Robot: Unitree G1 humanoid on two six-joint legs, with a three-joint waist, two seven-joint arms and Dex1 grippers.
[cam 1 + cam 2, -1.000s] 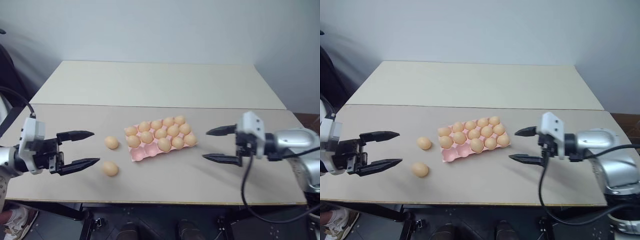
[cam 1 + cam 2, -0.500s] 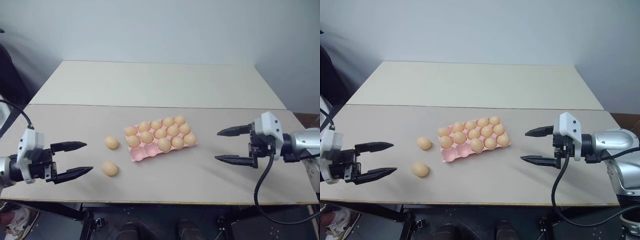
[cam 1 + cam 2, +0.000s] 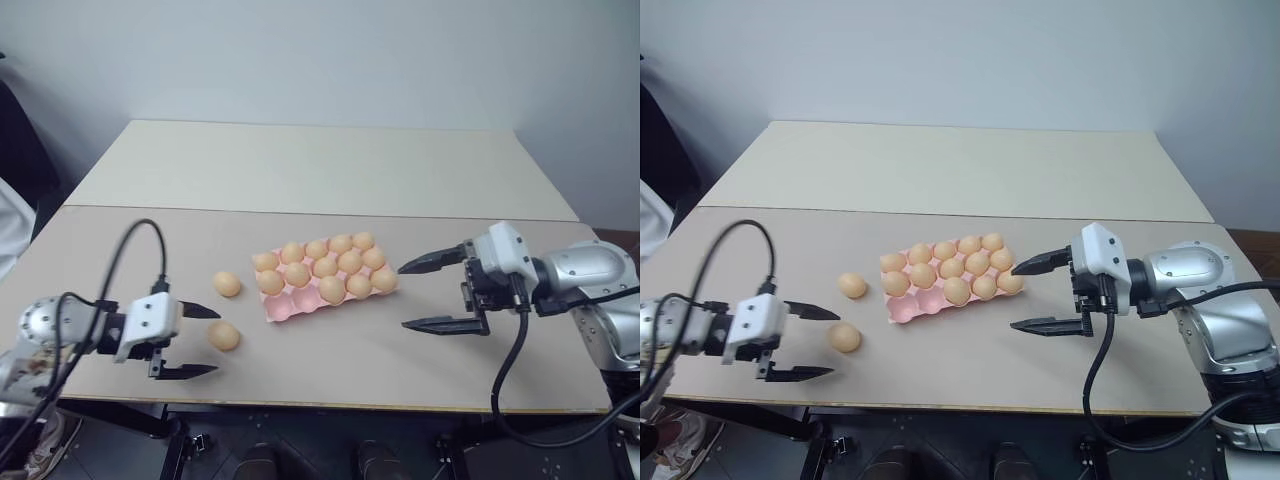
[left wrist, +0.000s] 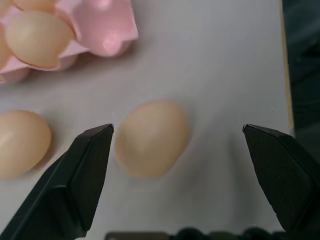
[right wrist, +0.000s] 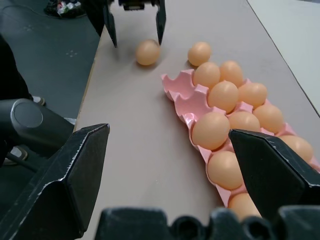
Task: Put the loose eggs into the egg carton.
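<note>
Beige table (image 3: pixel 330 370) against a pale wall (image 3: pixel 320 60), second lighter tabletop (image 3: pixel 320 165) butted behind it. Pink carton (image 3: pixel 285 310) sits mid-table, slightly turned, thirteen eggs (image 3: pixel 325 267) in its cups; two cups at the near left corner empty. Two loose eggs on the table left of the carton: far egg (image 3: pixel 227 284) near the carton's left end, near egg (image 3: pixel 223 336) closer to the front edge, the two apart from each other. Left gripper (image 3: pixel 199 340) low over the table at front left, fingers spread wide, nothing held; near egg lies just off its fingertips, roughly in line with the gap, not touching either finger. Left wrist view: near egg (image 4: pixel 152 137) sits between the fingers (image 4: pixel 80 175), closer to one, with the far egg (image 4: pixel 22 142) and a carton corner (image 4: pixel 107 27) beyond. Right gripper (image 3: pixel 415 297) at the carton's right end, above the table, fingers wide apart, empty, upper fingertip just beside the carton's right corner, contact not clear. Right wrist view looks along the carton (image 5: pixel 180 95), the left gripper (image 5: pixel 134 22) at the far end with the near egg (image 5: pixel 148 52) at its tips
</note>
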